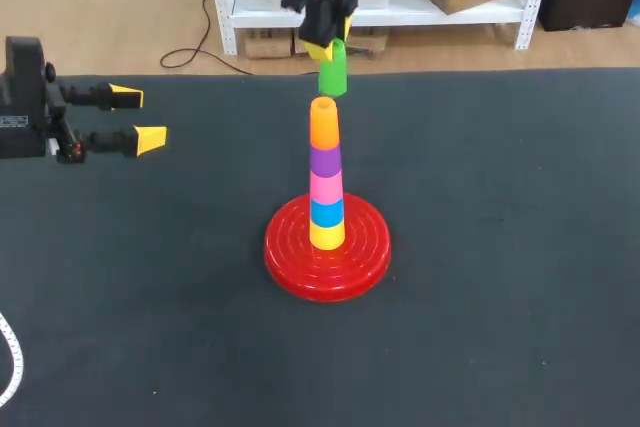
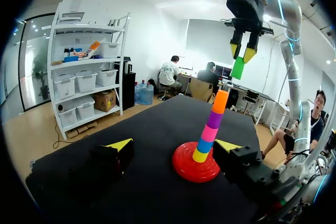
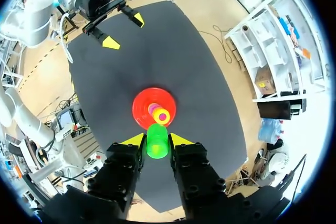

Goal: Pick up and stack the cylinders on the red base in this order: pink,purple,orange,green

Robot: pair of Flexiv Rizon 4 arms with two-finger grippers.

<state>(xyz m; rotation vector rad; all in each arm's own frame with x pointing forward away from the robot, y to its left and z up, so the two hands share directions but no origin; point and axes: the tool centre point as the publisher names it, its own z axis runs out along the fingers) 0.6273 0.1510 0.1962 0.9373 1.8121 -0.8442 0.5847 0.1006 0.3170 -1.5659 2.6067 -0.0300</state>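
The left claw (image 1: 139,117) stands well to the left of the red base (image 1: 290,269), its two yellow-tipped fingers spread wide and pointing towards the base.

The base sits on the dark bench (image 1: 500,267), about mid-bench in the head view. A stack of cylinders rises upright from the base's centre. From the base up they run yellow (image 1: 327,236), blue (image 1: 326,212), pink (image 1: 325,187), purple (image 1: 324,160) and orange (image 1: 324,125). Each one touches the next, and the orange one is the open-mouthed top of the stack.

The right claw (image 1: 331,44) hangs straight above the base, fingers pointing down. It is closed narrowly on the green cylinder (image 1: 333,75), one yellow tip on each side of it. The green cylinder is in the air above the base, just over the orange top and apart from it, with a small gap between the two in the left wrist view. It leans slightly off upright. From the right wrist it sits a touch off the stack's centre rather than dead over it.
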